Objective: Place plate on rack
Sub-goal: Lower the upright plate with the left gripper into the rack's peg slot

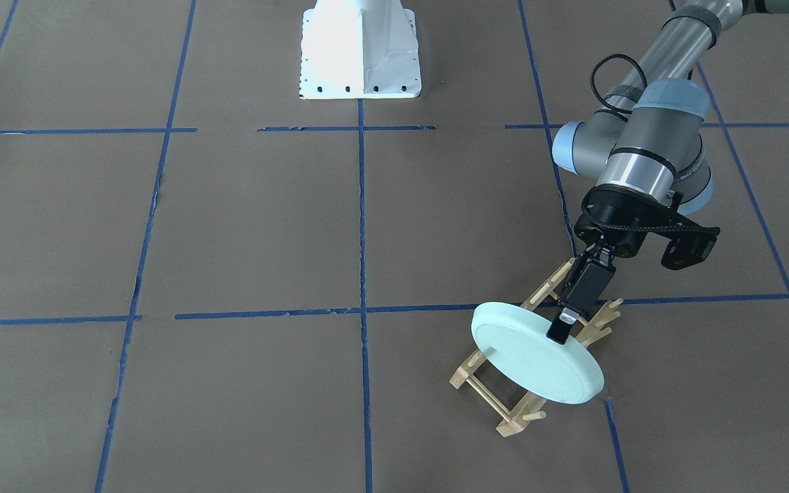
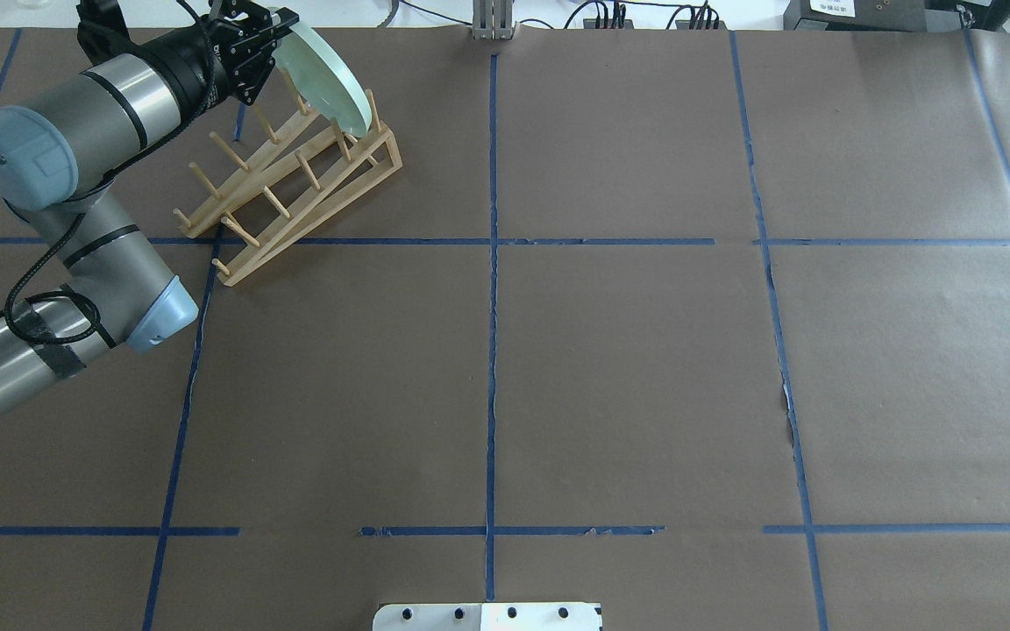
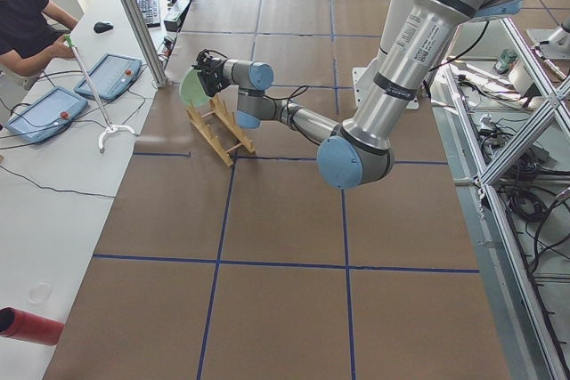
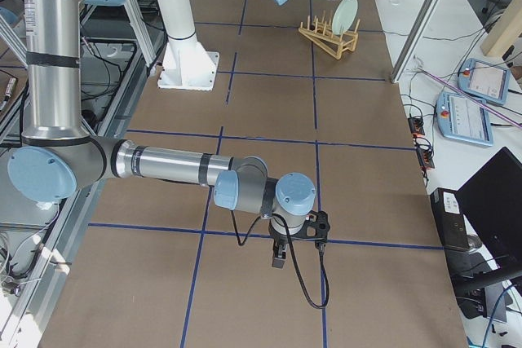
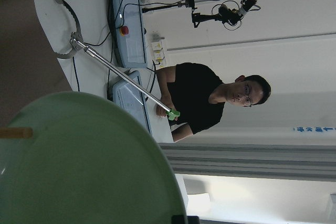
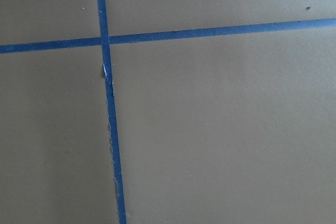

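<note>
The round pale mint-green plate [image 1: 531, 363] stands tilted among the end pegs of the small light-wood dowel rack [image 2: 295, 188], near the far left corner of the brown paper-covered table [image 1: 244, 226]. The left gripper [image 1: 561, 327] pinches the plate's upper rim. The right gripper [image 4: 279, 257] hangs low near the table's right edge; its fingers are spread.

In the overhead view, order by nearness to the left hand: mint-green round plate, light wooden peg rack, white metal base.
1. Mint-green round plate: in the left hand.
2. Light wooden peg rack: beneath the plate.
3. White metal base: bottom edge.
</note>
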You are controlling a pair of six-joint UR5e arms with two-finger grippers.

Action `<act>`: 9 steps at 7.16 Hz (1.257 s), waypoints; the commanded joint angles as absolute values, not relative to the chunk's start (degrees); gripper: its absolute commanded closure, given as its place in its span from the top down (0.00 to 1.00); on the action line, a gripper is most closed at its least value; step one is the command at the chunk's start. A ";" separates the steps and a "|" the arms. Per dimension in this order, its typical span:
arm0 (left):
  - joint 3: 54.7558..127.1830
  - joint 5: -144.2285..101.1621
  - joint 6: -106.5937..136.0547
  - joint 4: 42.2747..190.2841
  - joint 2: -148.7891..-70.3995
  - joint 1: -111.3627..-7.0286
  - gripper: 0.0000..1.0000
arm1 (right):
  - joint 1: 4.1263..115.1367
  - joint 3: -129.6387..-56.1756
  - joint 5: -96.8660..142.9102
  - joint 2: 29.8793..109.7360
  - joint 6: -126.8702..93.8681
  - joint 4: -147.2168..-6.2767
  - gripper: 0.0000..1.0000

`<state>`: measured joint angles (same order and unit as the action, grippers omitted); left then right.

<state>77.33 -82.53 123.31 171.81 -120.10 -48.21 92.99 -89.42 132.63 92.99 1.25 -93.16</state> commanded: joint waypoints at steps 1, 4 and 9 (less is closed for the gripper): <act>77.08 -82.53 123.31 171.74 -120.23 -47.99 0.00 | 92.99 -89.39 132.63 92.99 1.23 -93.16 1.00; 75.50 -82.53 123.31 171.65 -120.94 -47.90 0.00 | 92.99 -89.47 132.63 92.90 1.23 -93.16 1.00; 75.50 -82.62 122.70 171.74 -120.59 -47.55 1.00 | 92.99 -89.47 132.63 92.99 1.23 -93.16 1.00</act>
<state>75.50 -82.62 122.72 171.74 -120.66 -47.59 92.99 -89.47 132.63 92.99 1.23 -93.16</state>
